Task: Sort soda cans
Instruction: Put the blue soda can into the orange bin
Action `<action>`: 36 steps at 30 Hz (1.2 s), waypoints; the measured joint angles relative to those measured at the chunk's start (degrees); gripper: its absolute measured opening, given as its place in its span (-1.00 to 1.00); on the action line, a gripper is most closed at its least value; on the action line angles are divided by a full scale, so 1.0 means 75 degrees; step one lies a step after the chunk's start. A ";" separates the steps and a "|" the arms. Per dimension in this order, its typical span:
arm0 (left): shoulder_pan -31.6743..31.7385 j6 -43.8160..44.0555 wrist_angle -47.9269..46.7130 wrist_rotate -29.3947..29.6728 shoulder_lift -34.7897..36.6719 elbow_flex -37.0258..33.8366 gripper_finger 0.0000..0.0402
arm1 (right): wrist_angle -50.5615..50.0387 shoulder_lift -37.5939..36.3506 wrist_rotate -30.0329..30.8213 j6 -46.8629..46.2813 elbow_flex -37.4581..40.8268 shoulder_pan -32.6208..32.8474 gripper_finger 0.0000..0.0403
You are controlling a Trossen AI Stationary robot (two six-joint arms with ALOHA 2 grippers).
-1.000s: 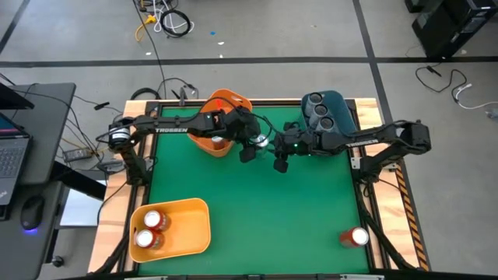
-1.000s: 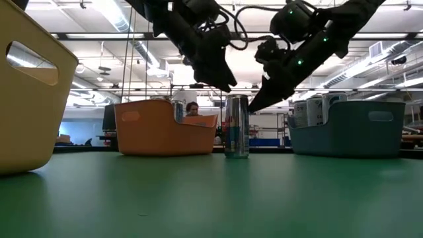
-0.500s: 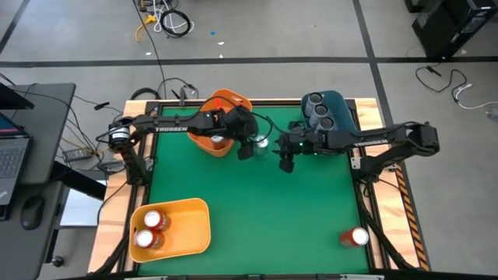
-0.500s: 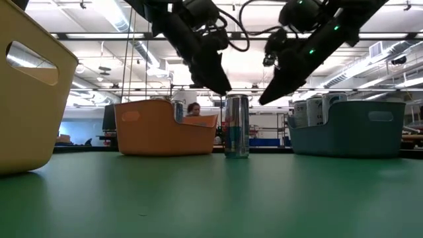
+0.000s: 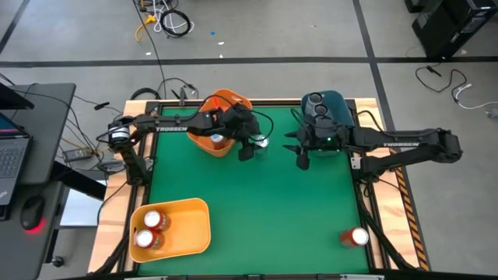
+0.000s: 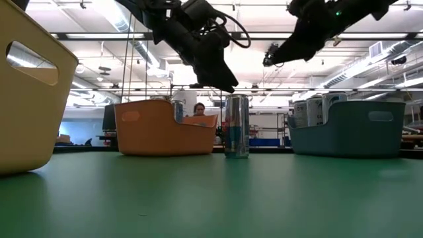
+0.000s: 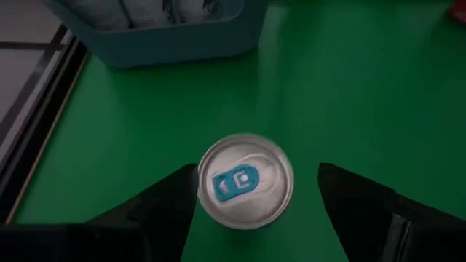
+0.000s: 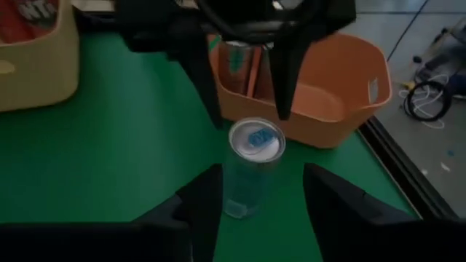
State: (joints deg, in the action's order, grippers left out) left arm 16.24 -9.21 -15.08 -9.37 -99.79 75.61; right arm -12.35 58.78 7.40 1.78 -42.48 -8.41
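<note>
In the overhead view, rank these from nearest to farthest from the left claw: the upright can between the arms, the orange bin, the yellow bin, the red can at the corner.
From the left claw:
1. Upright can, directly beneath it.
2. Orange bin, just beside it at the far edge.
3. Yellow bin, near left corner.
4. Red can, near right corner.

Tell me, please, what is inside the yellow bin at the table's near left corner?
Two red-orange cans stand in the yellow bin, silvery tops up; anything beneath them is hidden.

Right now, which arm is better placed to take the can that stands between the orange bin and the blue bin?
The left. The left gripper hangs open right above the upright can, one finger on each side. The right gripper is open too, but it sits off to the side, near the blue bin.
</note>
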 joint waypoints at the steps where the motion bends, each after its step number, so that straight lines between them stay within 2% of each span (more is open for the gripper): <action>1: 0.0046 -0.0009 -0.0064 -0.0068 0.0000 0.0000 0.44 | -0.0062 -0.0061 0.0000 -0.0011 0.0000 0.0031 -0.13; 4: 0.0221 -0.0110 -0.0132 -0.0709 0.0000 -0.0003 0.44 | -0.0165 -0.0138 0.0000 -0.0033 0.0111 0.0079 -0.20; 8: 0.0349 -0.0106 0.0371 -0.1952 0.0000 -0.0080 0.44 | 0.1436 -0.0139 -0.0036 -0.0106 0.1244 0.0077 -0.36; 13: 0.0362 -0.0112 0.0836 -0.1712 0.0001 -0.0584 0.44 | 0.4358 0.0015 -0.0195 -0.0768 0.2818 0.0073 -0.53; 18: 0.0380 -0.0115 0.1223 -0.1456 0.0000 -0.0836 0.44 | 0.6427 0.0767 -0.0165 -0.1403 0.3439 0.0071 -0.59; 24: 0.0484 -0.0236 0.1711 -0.1277 0.0028 -0.0836 0.44 | 0.7758 0.1906 0.0041 -0.1476 0.3445 0.0071 -0.58; 29: 0.0700 -0.0354 0.1405 -0.1716 0.0122 -0.0841 0.44 | 0.8230 0.2495 0.0041 -0.1673 0.3448 0.0071 -0.58; 32: 0.0865 -0.0351 0.1634 -0.2024 0.0122 -0.1155 0.44 | 0.8409 0.2794 0.0044 -0.1701 0.3448 0.0071 -0.58; 36: 0.0966 -0.0241 0.2606 -0.2202 0.0119 -0.1855 0.44 | 0.8645 0.3169 0.0050 -0.1707 0.3375 0.0071 -0.58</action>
State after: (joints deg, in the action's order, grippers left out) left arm 23.49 -11.01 4.47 -25.88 -98.89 61.70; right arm 52.48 82.55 7.78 -11.03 -17.17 -7.88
